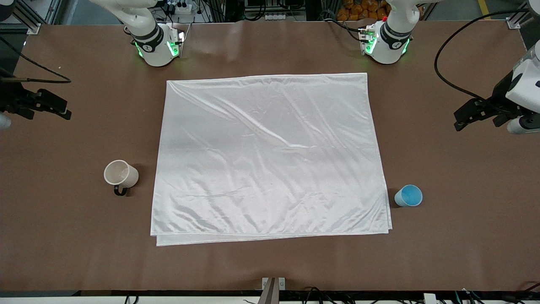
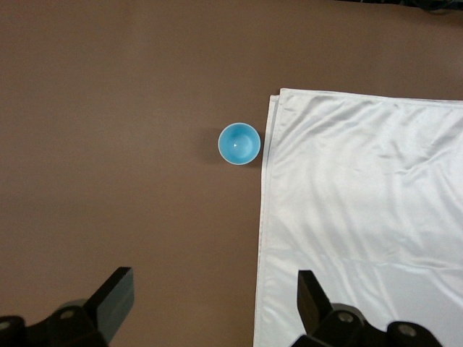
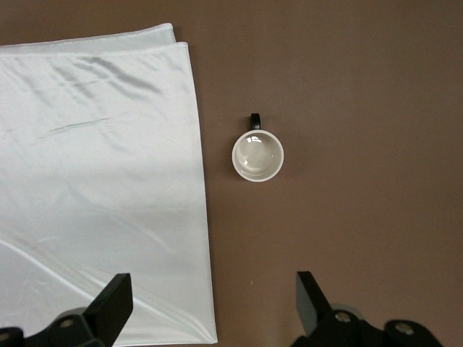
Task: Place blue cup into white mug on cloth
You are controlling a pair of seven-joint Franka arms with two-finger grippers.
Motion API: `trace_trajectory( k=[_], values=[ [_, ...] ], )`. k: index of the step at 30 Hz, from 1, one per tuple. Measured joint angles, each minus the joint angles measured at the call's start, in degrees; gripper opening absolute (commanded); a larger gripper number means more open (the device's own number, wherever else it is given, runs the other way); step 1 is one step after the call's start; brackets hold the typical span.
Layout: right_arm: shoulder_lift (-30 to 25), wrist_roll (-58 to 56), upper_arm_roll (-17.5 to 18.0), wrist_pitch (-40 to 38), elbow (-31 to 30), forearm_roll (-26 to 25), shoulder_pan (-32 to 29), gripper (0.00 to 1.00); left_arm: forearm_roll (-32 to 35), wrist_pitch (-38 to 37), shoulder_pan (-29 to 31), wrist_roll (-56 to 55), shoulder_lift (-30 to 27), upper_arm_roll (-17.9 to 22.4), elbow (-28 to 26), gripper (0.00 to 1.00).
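Note:
The white cloth (image 1: pixel 270 156) lies flat, folded double, in the middle of the brown table. The white mug (image 1: pixel 120 174) stands upright on the bare table beside the cloth, toward the right arm's end, its black handle pointing at the front camera. The blue cup (image 1: pixel 409 196) stands upright on the bare table beside the cloth's corner, toward the left arm's end. My left gripper (image 1: pixel 457 119) is open and empty, held over bare table; its wrist view shows the cup (image 2: pixel 239 143), the cloth's edge (image 2: pixel 362 217) and the gripper (image 2: pixel 215 296). My right gripper (image 1: pixel 65 109) is open and empty; its wrist view shows the mug (image 3: pixel 257 156), the cloth (image 3: pixel 94 181) and the gripper (image 3: pixel 213 300).
A black cable (image 1: pixel 441 78) loops over the table near the left arm's base. A metal bracket (image 1: pixel 273 287) sits at the table's front edge. Both arm bases stand along the table edge farthest from the front camera.

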Motion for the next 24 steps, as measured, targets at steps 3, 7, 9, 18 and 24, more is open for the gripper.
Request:
trace_trajectory(
  k=[3, 7, 9, 18, 24],
  values=[
    [0.2, 0.0, 0.0, 0.1, 0.0, 0.0, 0.0, 1.00, 0.0, 0.0, 0.0, 0.0, 0.2, 0.1, -0.1, 1.00],
    [0.5, 0.0, 0.0, 0.2, 0.0, 0.0, -0.1, 1.00, 0.0, -0.1, 0.0, 0.0, 0.7, 0.3, -0.3, 1.00],
    [0.7, 0.0, -0.1, 0.4, 0.0, 0.0, -0.1, 1.00, 0.0, -0.1, 0.0, 0.0, 1.1, 0.4, -0.4, 1.00],
    [3.4, 0.0, -0.2, 3.1, -0.4, 0.0, -0.4, 1.00, 0.0, 0.4, 1.8, 0.0, 4.2, 0.7, -0.5, 1.00],
    [7.6, 0.0, -0.3, 7.2, -0.7, 0.0, -1.1, 1.00, 0.0, 2.0, 2.2, 0.0, 6.5, 0.7, -0.5, 1.00]
  ],
)
